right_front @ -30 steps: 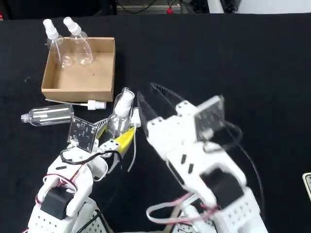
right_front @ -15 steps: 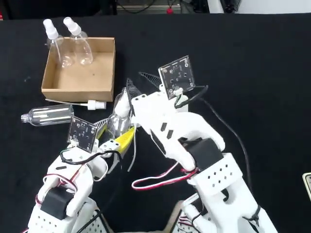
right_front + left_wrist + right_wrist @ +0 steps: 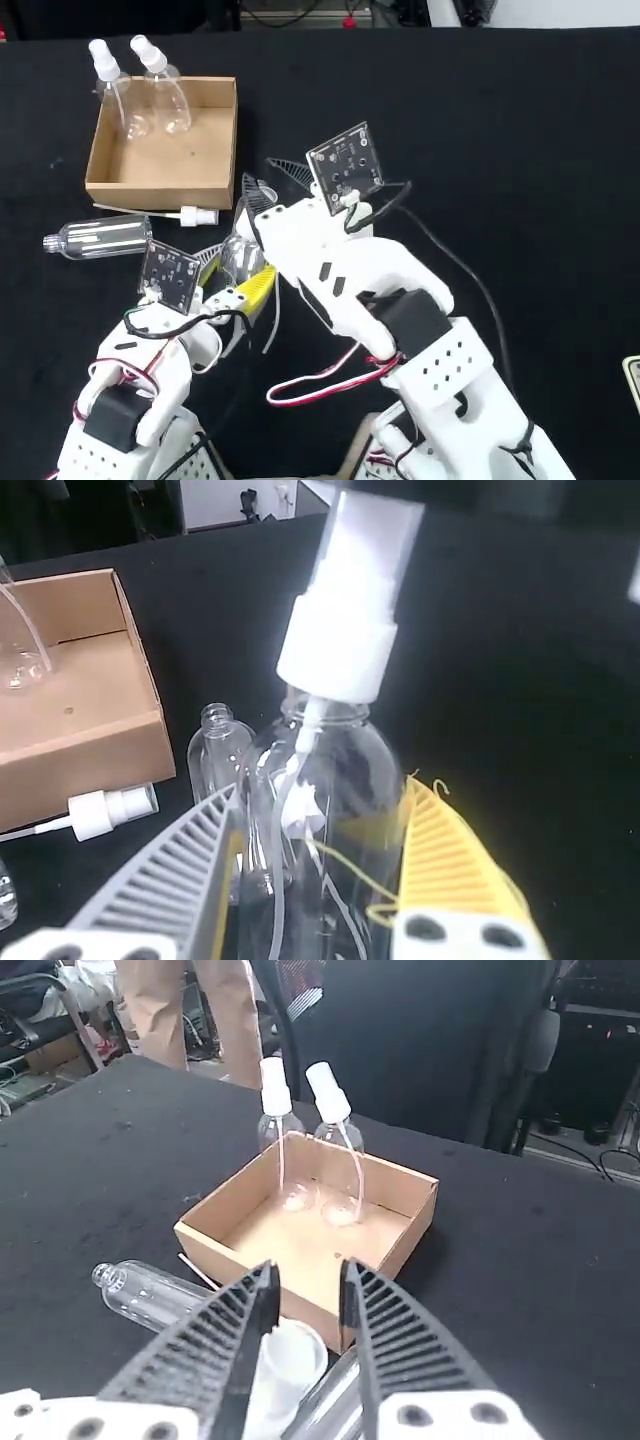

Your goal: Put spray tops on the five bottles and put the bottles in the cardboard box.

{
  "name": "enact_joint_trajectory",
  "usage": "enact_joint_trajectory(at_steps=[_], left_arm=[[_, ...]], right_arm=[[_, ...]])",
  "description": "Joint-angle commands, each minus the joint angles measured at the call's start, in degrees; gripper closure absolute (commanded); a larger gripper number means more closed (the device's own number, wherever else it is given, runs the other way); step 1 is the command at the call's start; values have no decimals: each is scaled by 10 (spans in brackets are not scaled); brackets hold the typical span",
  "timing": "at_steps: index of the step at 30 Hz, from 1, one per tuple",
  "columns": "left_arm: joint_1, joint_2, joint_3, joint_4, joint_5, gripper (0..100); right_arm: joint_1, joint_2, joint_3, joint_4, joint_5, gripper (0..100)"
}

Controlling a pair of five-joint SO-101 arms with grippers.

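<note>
Grey and yellow are the two fingers of the left pincer (image 3: 320,800), and they squeeze a round clear plastic bottle (image 3: 320,750) from both sides. The bottle stands up. A white plastic spray top (image 3: 345,630) sits on its neck, with its thin tube down inside. The right pincer (image 3: 307,1270) has dark ridged fingers. They are a little apart, one on each side of that white top, up above the bottle.

Just behind the held bottle lies an open clear bottle with no top (image 3: 215,755); in the high view the right arm covers that spot. Near it lies a loose white spray top with a long tube (image 3: 190,215), right along the near wall of the brown cardboard box (image 3: 160,190). Beside the box a third clear bottle (image 3: 100,238) lies on its side, also with no top. In the box two clear bottles with white tops (image 3: 170,105) lean at the far wall.

Everything sits on a black cloth table (image 3: 480,120). The right wrist view looks past the table into the room, where black cables (image 3: 590,1145) lie on the floor.
</note>
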Motion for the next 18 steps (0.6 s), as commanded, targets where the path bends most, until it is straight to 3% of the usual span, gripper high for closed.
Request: enact_joint_trajectory(at_steps=[1, 7, 18], left_arm=[[-4, -5, -12, 0, 1, 866], [-4, -5, -12, 0, 2, 866], [-4, -5, -12, 0, 2, 866]], right_arm=[[14, -9, -34, -9, 4, 900], [77, -30, -51, -4, 4, 900], [65, 18, -6, -1, 4, 900]])
